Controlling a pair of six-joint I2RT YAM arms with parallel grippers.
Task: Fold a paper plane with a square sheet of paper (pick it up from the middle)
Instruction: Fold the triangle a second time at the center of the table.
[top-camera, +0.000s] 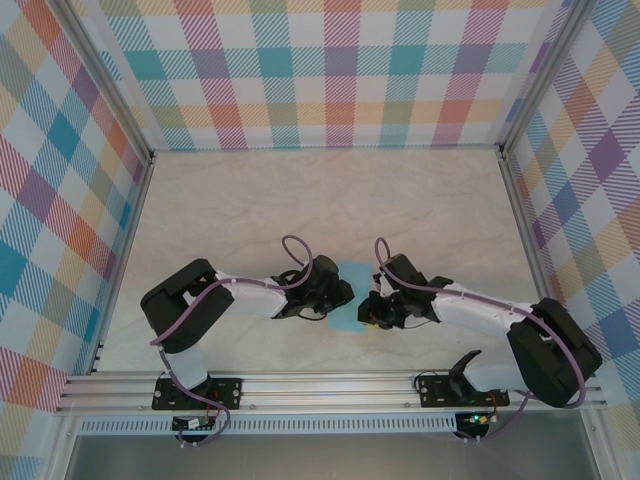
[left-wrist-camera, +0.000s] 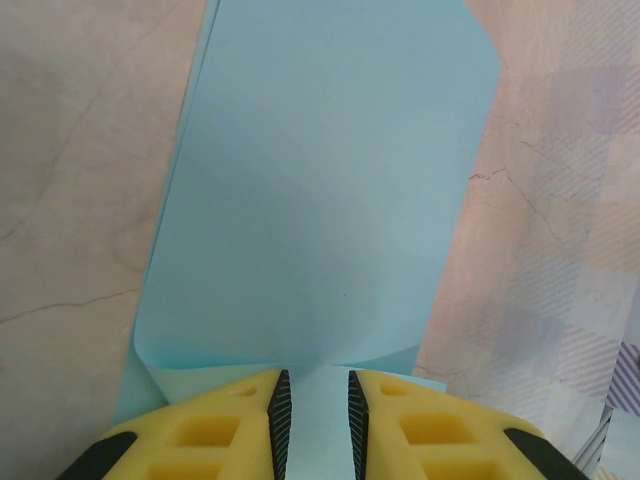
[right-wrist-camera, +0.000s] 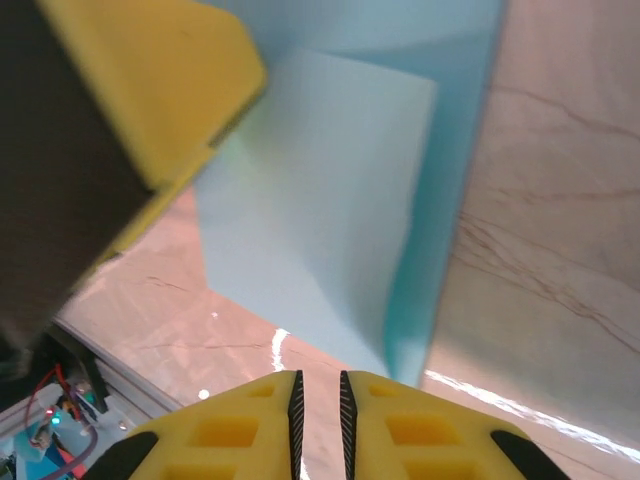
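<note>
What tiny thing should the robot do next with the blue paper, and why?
Probably slide the right gripper onto the folded edge beside it and press the crease: the left gripper is part open over the light-blue sheet of paper, whose fold looks rounded.

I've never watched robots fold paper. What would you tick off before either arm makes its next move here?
1. Square sheet of paper held by the left gripper: paper shows in the narrow gap there, but it is not pinched: not ok.
2. Right gripper free: jaws slightly apart, nothing between them: ok.
3. Folded layers matched: a lower layer peeks out along one side: not ok.
4. Fold pressed flat: it curves in a rounded loop by the left gripper: not ok.
5. Room between the two grippers: very close in the top view; whether they touch: cannot tell.
</note>
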